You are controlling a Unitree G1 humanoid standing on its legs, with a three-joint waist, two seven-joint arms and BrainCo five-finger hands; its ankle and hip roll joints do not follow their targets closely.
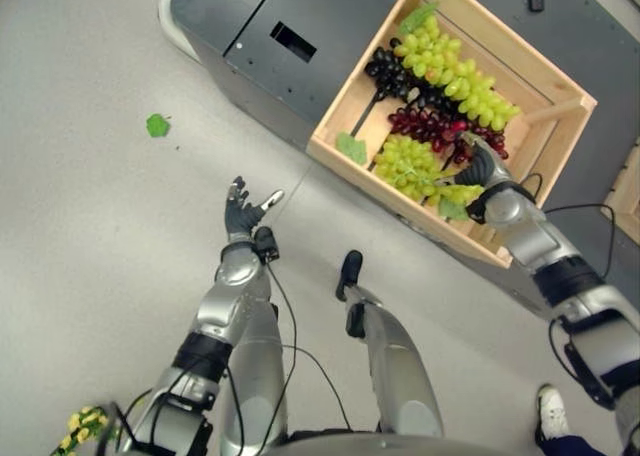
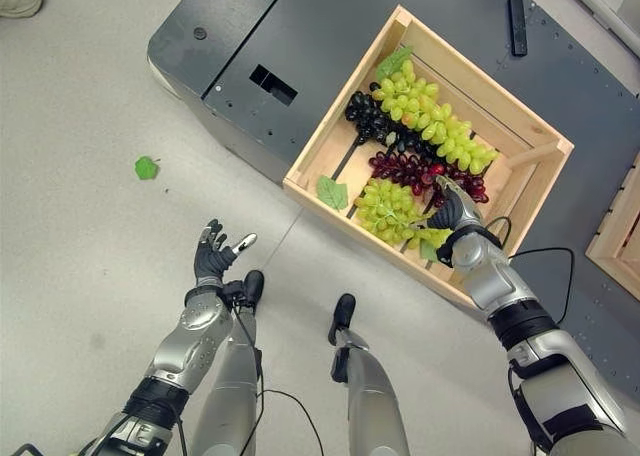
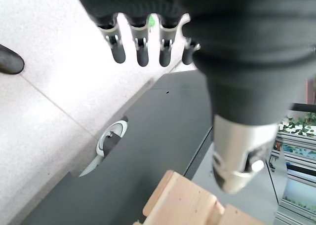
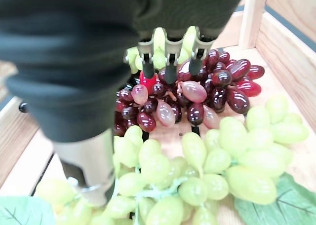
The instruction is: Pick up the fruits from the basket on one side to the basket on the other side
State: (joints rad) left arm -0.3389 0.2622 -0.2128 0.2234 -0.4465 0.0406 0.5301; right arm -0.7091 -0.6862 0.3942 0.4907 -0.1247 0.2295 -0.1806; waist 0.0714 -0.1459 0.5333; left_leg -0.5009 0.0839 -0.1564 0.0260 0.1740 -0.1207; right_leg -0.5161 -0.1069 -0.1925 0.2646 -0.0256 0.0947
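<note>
Reaching into the wooden crate (image 2: 318, 154), the right hand (image 2: 452, 212) hangs over the fruit with its fingers (image 4: 170, 69) straight and spread, their dark tips just above the red grape bunch (image 2: 420, 171) and its thumb down beside the nearer green grape bunch (image 2: 392, 208); whether the tips touch the red grapes cannot be told, and the hand holds nothing. The crate sits on a dark platform (image 2: 240, 36) that stands on the pale floor (image 2: 80, 256). Inside the crate lie four bunches: a long green grape bunch (image 2: 430, 116) along the far side, a black grape bunch (image 2: 368, 116) next to it toward the robot's left, the red bunch in the middle, and the second green bunch nearest the robot. A green leaf (image 2: 331, 192) lies on the crate's floor just beside that near bunch. Another small green leaf (image 2: 146, 167) lies on the floor, well apart from the crate. The left hand (image 2: 212, 256) is held over the floor, away from the crate, palm turned inward and down, fingers relaxed and apart, empty. A second wooden crate's edge (image 2: 622, 226) shows at the right of the platform.
</note>
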